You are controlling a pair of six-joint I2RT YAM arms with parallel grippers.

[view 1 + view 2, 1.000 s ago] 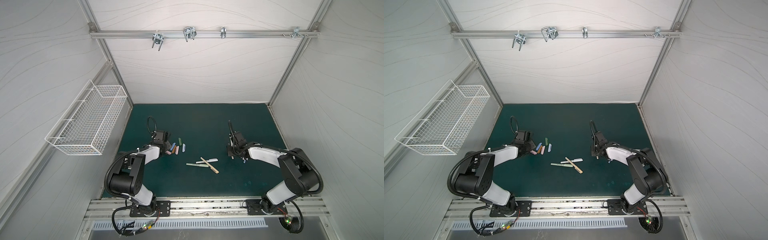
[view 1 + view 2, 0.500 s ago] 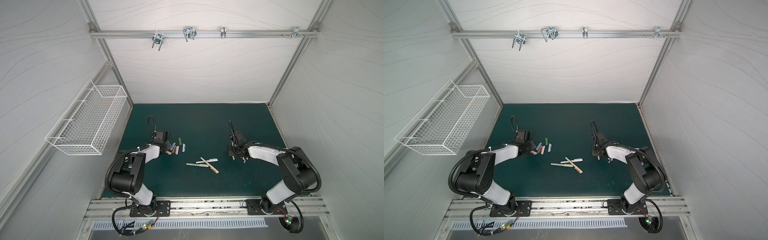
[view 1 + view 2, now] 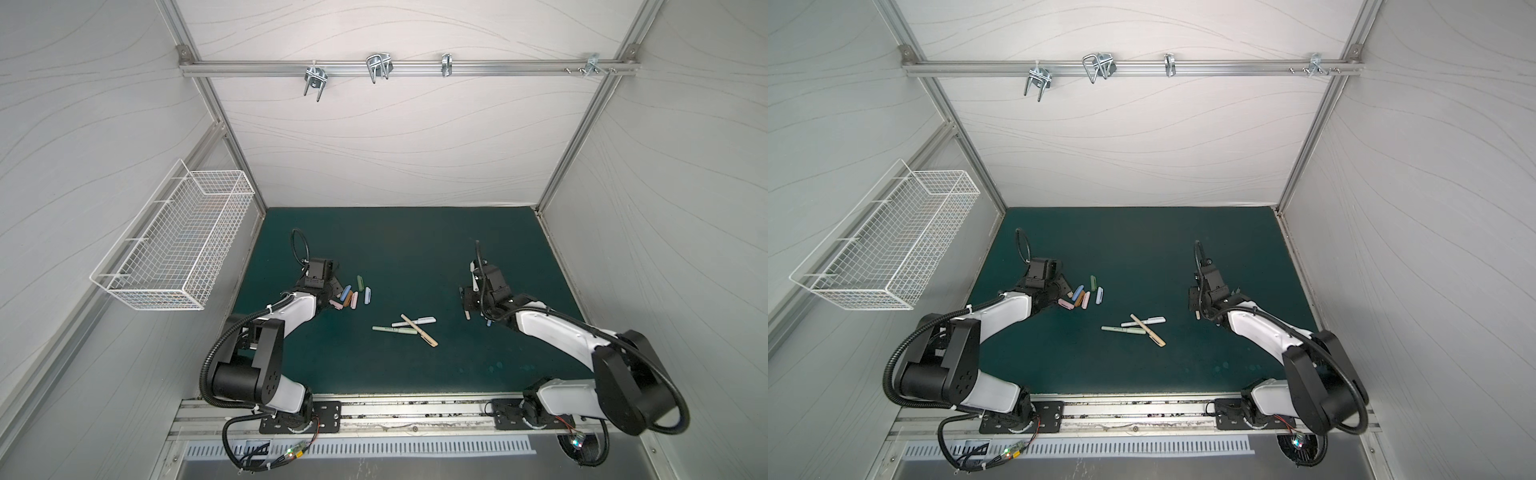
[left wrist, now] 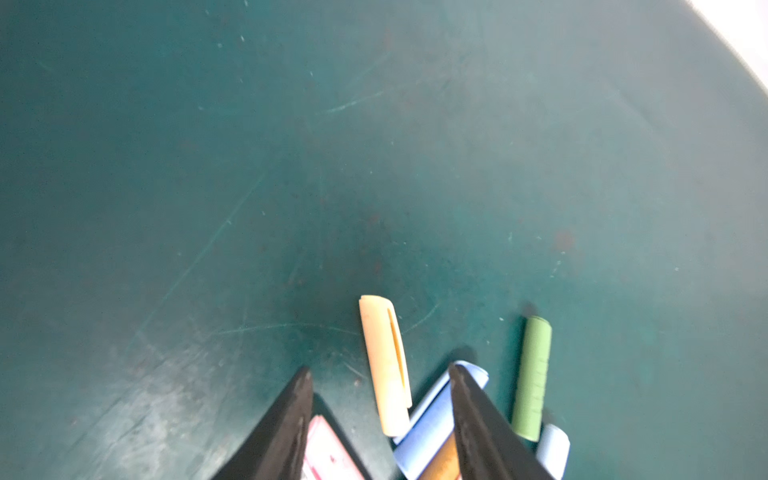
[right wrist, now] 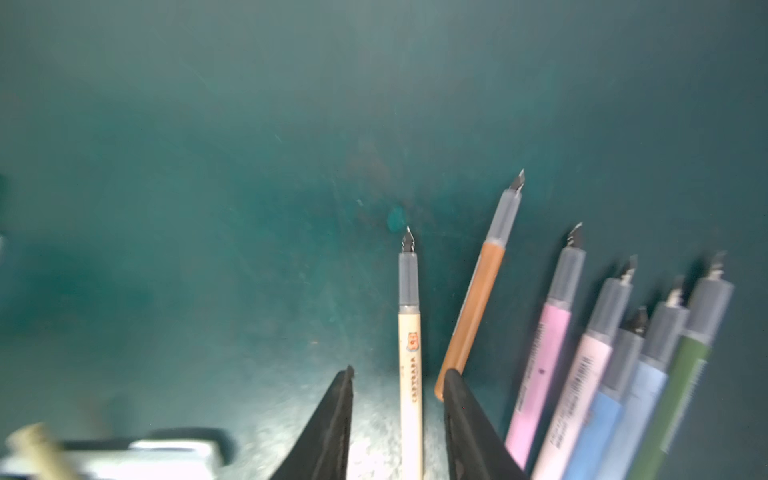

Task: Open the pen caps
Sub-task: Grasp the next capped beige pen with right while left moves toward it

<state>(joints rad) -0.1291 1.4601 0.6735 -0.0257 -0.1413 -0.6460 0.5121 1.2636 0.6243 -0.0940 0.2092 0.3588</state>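
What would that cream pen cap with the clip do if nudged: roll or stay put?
The cream cap is a short rounded tube, so it would probably roll a little, but the clip along its side should stop it soon. It looks like hollow plastic, so likely light and stiff, and might skid across the green mat.

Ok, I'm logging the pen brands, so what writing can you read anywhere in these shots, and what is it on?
"CAPYBARA": printed lengthwise on the cream pen, below a small orange emblem, in the right wrist view.
Pale pink pen: a barcode and a line of print, too blurred to read.
White pen and sage pen mid-table in a top view: dark print, too small to read.
Nothing else legible.
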